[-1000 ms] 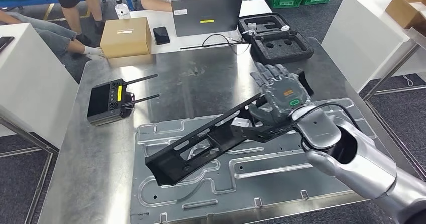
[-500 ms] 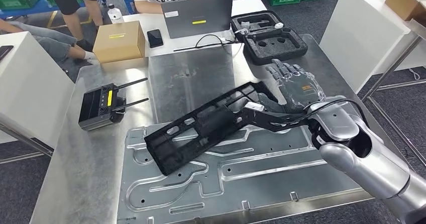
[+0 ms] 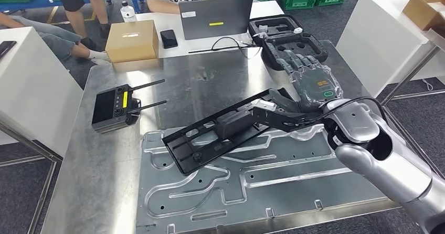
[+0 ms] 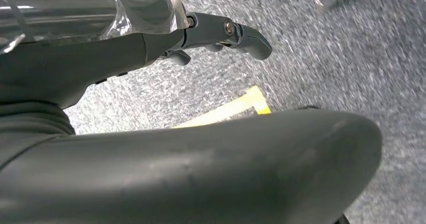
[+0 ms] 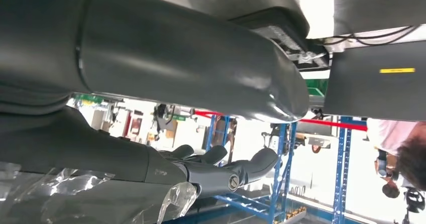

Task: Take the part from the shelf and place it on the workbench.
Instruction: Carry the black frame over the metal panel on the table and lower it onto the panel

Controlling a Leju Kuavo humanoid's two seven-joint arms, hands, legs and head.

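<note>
The long black frame part (image 3: 220, 131) lies slanted across the steel workbench (image 3: 210, 82), its lower left end down on the ribbed metal plate (image 3: 273, 181). My right hand (image 3: 312, 87) is at the part's right end, where a thin black strut runs in under the thumb. The fingers stretch flat toward the black foam case. In the right wrist view the thick thumb and loosely curled fingers (image 5: 221, 174) show close up. My left hand (image 4: 221, 30) hangs over grey carpet with nothing in it, fingers apart from the thumb.
A black remote controller (image 3: 113, 107) with two antennas lies at the bench's left. Behind are a cardboard box (image 3: 132, 39), a phone, a laptop (image 3: 215, 16) and an open black foam case (image 3: 286, 37). People sit and stand beyond the table. White tables flank both sides.
The part keeps much the same slant, its right end lowered, its left end on the plate. My right hand has risen slightly.
</note>
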